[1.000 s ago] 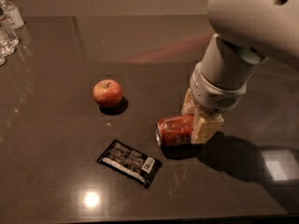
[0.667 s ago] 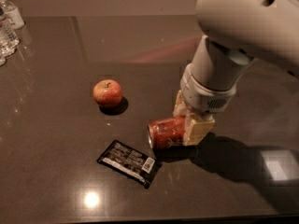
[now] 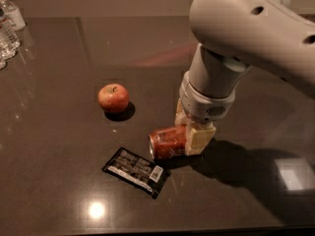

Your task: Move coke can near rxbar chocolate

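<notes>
- Since a second ago, the gripper [image 3: 191, 132] and the can [image 3: 166, 143] have slid toward 9 o'clock, closing most of the gap to the bar [image 3: 136, 171].
- The gripper sits low over the table [image 3: 59, 146], right of centre, and is opening around the can's body. One cream pad [image 3: 199, 139] shows in front, and the other is partly hidden behind.
- The can lies on its side with its silver end turned toward 8 o'clock. Whether it rests on the table or hangs just above it is unclear.
- The bar lies flat at 7 o'clock of the can, just beside it. Its barcode corner is nearest the can, and I cannot tell if they touch.
- The apple [image 3: 113, 98] stands at 10 o'clock of the can, well apart from both the can and the bar.
- Bottles [image 3: 7, 28] stand at the far 10 o'clock corner of the table.
- The carry looks all but done, since the can is already near the bar. What is left is finishing letting go and lifting the arm [image 3: 231, 48] clear. A can on its side may roll when released.
</notes>
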